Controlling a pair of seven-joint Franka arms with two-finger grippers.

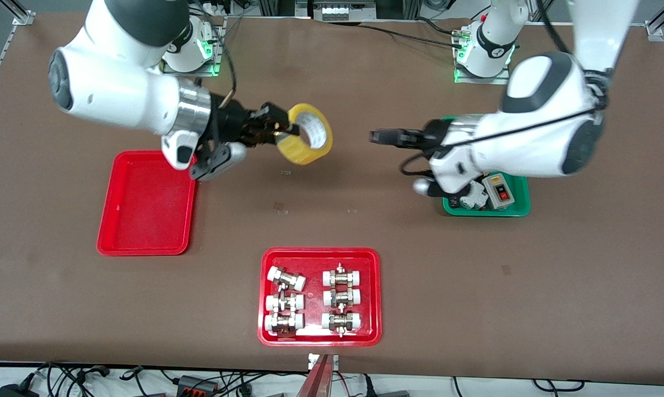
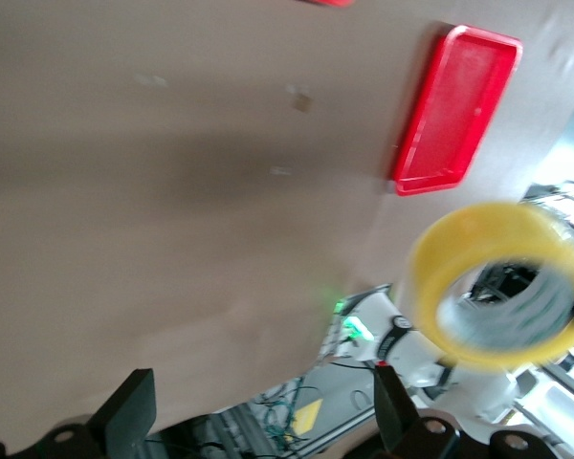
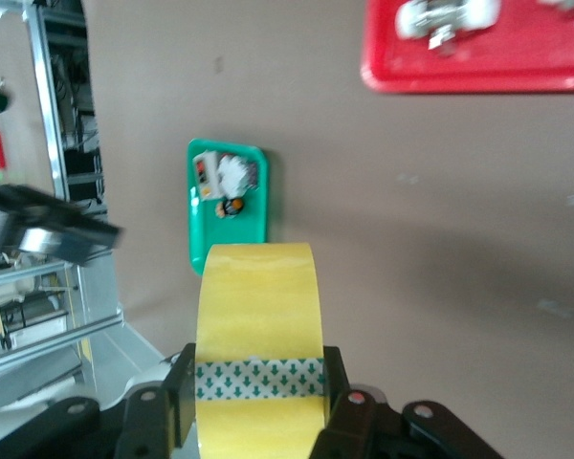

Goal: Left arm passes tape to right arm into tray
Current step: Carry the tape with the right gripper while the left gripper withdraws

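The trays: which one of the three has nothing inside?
The red tray at the right arm's end; the other red tray holds pipe fittings, the green tray electrical parts.

Both arms wear glossy white shells with dark grey joint bands. Right arm (image 1: 117, 94) shows a silver wrist ring, black gripper (image 1: 279, 129). Left arm (image 1: 535, 138) carries a black cable; its bolts look blurred.

My right gripper (image 1: 287, 130) is up in the air, wrist tilted, fingers (image 3: 340, 402) clamped on the tape roll (image 1: 308, 134). My left gripper (image 1: 377, 136) hangs tilted facing it, well apart, fingers (image 2: 124, 413) spread wide with nothing between them.
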